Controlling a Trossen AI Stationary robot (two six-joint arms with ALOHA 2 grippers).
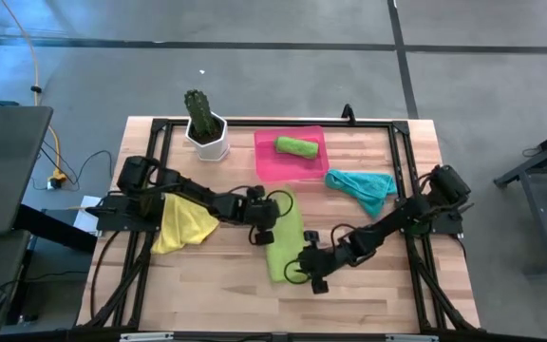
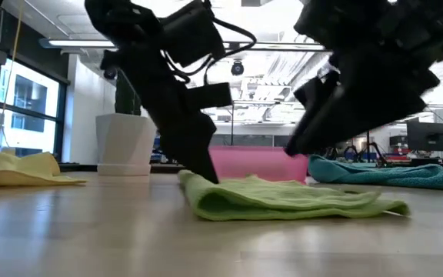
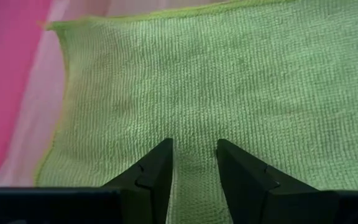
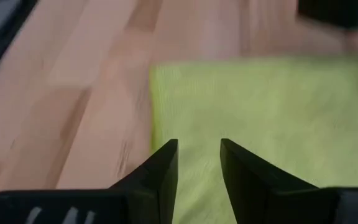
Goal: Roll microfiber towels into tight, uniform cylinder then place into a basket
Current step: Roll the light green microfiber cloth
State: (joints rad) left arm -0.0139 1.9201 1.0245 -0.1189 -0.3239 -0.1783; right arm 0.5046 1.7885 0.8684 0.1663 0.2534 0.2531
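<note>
One lime green towel (image 1: pixel 284 239) lies flat mid-table, folded into a long strip running toward the pink basket (image 1: pixel 266 163). My left gripper (image 1: pixel 275 217) sits at its far end near the basket, fingers (image 3: pixel 155 174) slightly apart with cloth showing in the gap, no pinch. My right gripper (image 1: pixel 307 267) sits at the near end, fingers (image 4: pixel 160 171) also slightly parted over the towel's edge, holding nothing. Second lime towel (image 1: pixel 295 146), rolled, lies inside the basket. Teal towel (image 1: pixel 361 185) is crumpled just right of the basket; yellow towel (image 1: pixel 182 223) lies under my left arm. Potted cactus (image 1: pixel 204 125) stands left of the basket.
</note>
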